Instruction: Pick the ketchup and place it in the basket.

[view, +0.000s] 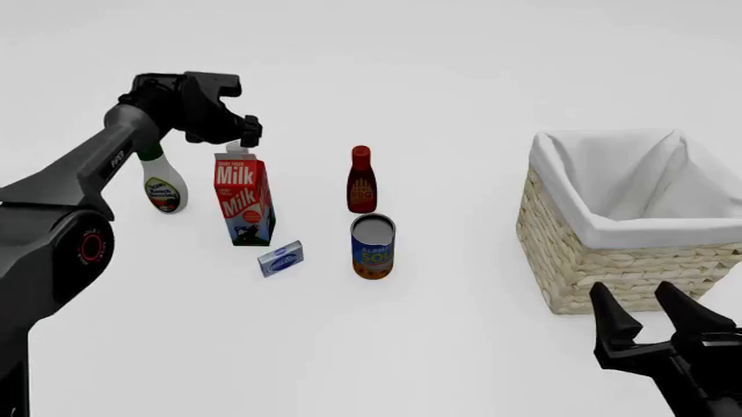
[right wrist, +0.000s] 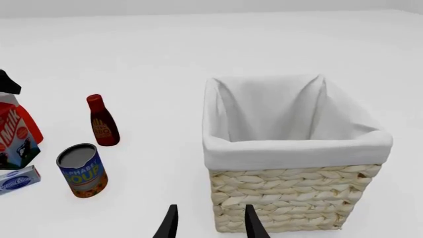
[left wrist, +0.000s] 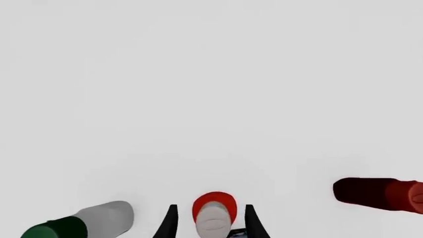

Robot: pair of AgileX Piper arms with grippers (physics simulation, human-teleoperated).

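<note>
Left tool (left wrist: 211, 220): I have its jaws wide, one on each side of the ketchup's white cap; no contact visible yet.
Ketchup (left wrist: 214, 208): upright on the counter, almost hidden behind the milk carton (view: 242, 201) in the front view; only its cap shows there.
Right tool (view: 649, 320): parted, holding nothing, low in front of the basket.
Basket (view: 603, 234): well apart to the right, lining bare inside.
Step in hand: I judge this the grasp approach.
Next move: descend over the neck, close, lift clear of the carton.
</note>
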